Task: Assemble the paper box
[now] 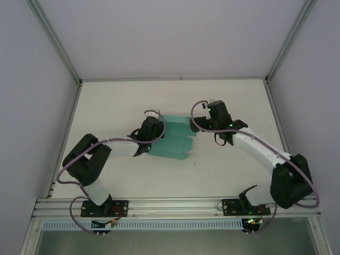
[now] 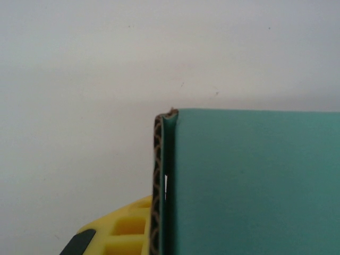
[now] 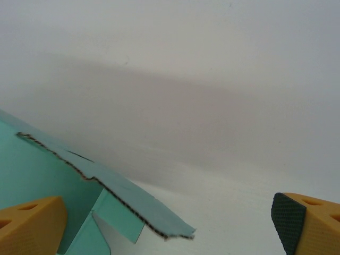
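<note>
Position first: the paper box (image 1: 175, 142), part-folded teal card, lies in the middle of the table (image 1: 111, 106) between the arms, running roughly left to right. Its left edge is pinched in the closed left end effector (image 1: 157, 126). Its ragged right flap pokes in from the left between the wide-apart fingers of the right end effector (image 1: 197, 124), which grips nothing. The left one's second finger is hidden behind the card, and the state of the folds is hard to make out.

The paper box (image 2: 255, 180) is smooth matt teal card with a rough brown corrugated cut edge; table (image 1: 159, 101) matt white; right gripper (image 3: 167, 218) fingers (image 3: 32, 226) yellow plastic, black textured pad.
</note>
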You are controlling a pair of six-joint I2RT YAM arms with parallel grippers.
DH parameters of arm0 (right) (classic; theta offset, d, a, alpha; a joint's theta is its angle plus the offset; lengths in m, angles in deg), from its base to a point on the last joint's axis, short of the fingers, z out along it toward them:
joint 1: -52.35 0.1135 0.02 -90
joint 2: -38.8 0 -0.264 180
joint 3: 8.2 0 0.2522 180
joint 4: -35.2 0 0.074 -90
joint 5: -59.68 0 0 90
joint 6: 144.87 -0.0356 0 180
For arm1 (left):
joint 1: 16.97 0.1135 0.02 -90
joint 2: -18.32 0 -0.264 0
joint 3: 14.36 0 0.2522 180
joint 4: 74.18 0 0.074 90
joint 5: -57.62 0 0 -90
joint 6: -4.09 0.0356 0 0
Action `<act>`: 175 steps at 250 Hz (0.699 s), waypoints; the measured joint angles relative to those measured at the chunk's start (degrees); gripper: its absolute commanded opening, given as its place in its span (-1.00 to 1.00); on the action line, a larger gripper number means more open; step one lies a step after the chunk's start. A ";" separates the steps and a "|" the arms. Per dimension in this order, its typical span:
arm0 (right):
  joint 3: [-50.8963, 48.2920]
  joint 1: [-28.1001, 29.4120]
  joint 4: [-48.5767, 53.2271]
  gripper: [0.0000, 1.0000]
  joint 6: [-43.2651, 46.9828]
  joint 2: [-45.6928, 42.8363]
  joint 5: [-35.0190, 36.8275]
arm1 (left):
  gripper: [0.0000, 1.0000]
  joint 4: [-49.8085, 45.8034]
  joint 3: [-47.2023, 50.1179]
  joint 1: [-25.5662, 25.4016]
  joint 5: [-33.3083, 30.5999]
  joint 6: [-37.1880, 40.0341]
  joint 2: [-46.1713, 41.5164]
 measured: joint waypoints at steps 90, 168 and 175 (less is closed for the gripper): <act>-2.51 0.28 -18.67 0.96 -6.86 7.67 -5.03 | -1.00 -2.75 -1.20 -0.33 0.81 -5.99 -0.55; -8.76 0.85 -33.90 1.00 -12.15 7.45 -2.60 | -1.00 -3.82 -2.49 -0.33 2.12 -10.71 -1.03; -9.18 0.96 -34.12 1.00 -12.20 7.06 -2.32 | -1.00 -4.24 -2.56 -0.37 2.10 -10.86 -1.36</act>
